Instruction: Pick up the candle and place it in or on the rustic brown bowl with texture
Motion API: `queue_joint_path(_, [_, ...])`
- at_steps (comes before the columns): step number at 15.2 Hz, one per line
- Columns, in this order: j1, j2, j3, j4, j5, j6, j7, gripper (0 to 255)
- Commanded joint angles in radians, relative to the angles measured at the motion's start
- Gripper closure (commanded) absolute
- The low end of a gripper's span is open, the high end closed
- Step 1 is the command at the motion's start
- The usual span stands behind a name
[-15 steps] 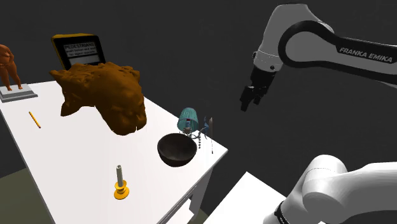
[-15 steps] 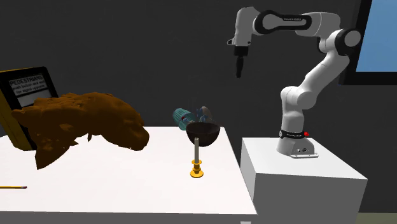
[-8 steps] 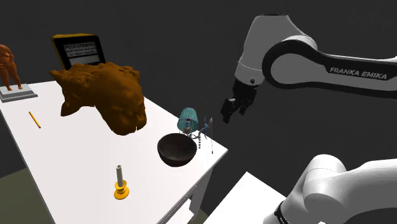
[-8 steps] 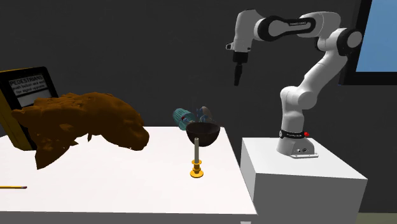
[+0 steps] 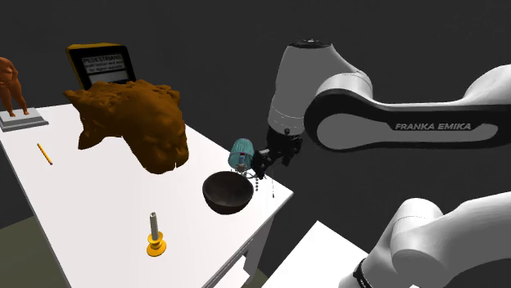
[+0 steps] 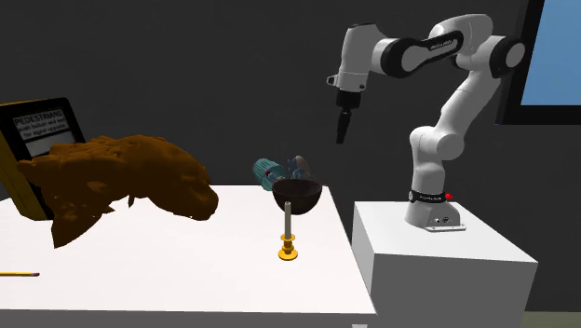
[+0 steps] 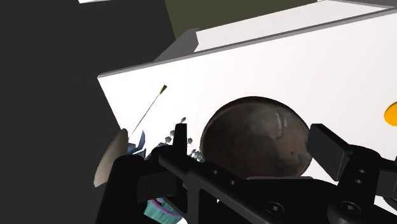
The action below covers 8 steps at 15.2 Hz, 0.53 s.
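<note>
The pincer (image 6: 341, 130) hung in the air above the counter's (image 6: 186, 270) edge, up and to the right of the bowl (image 6: 297, 198) in the second exterior view. In the wrist view its two black fingers (image 7: 180, 137) stood well apart with nothing clasped between them, and the dark brown bowl (image 7: 254, 137) lay beyond the gap.

In the shoulder view the pincer (image 5: 260, 164) showed just beside a small teal object (image 5: 240, 152) at the counter's far right corner, with the bowl (image 5: 225, 203) below it to the left.

The candle (image 5: 153, 222), a thin grey stick, stood upright in an orange holder (image 5: 156, 245) on the white counter (image 5: 98, 204), near that view's front edge, to the left of the bowl and apart from it. In the second exterior view the candle (image 6: 289, 222) stood in front of the bowl.

A large lumpy brown object (image 5: 135, 123) sat farther back on the counter, a yellow-framed black sign (image 5: 100, 64) behind it. A pencil (image 5: 44, 154) lay at the left, near a small brown statuette (image 5: 12, 86).
</note>
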Motion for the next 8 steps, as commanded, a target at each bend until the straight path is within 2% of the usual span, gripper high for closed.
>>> queue_joint_path(1, [-0.003,0.056,0.055,0.016,-0.006,0.039,0.071,0])
queue_joint_path(5, [-0.021,0.179,0.162,0.068,-0.046,0.102,0.214,0])
queue_joint_path(8, [-0.041,0.290,0.244,0.124,-0.107,0.136,0.335,0])
